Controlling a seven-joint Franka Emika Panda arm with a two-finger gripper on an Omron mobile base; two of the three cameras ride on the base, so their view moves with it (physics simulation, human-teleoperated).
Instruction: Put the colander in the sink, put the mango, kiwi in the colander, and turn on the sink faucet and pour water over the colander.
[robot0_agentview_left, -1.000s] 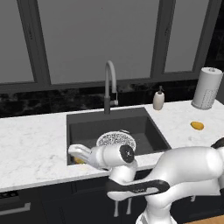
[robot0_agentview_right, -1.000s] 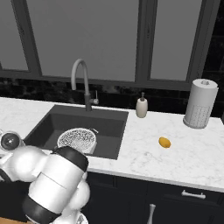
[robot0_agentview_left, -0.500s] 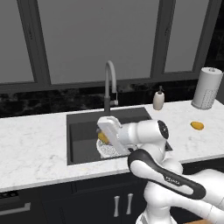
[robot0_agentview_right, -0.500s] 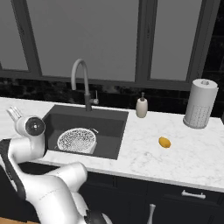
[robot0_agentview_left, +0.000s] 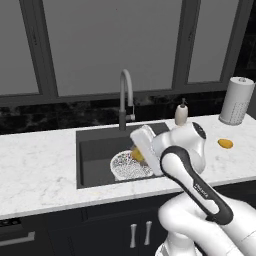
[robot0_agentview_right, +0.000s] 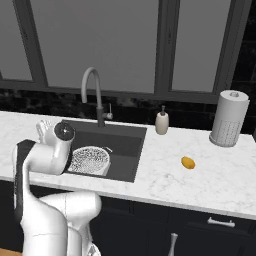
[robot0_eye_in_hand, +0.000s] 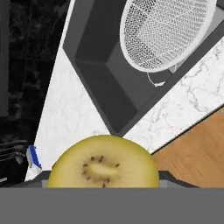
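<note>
Since half a second ago the arm has swung further across the sink, carrying the hand from the basin's left side to above the colander. In the left base view the gripper hangs over the colander's rim at about 2 o'clock, with the yellow-brown kiwi clamped between its fingers; the colander sits on the basin floor. The sink faucet stands at 12 o'clock behind the basin, and the mango lies on the counter, well apart at 3 o'clock.

In the right base view the colander rests in the sink, the mango lying at 3 o'clock of it.

In the hand view the kiwi sits at 6 o'clock, the colander at 1 o'clock.
</note>
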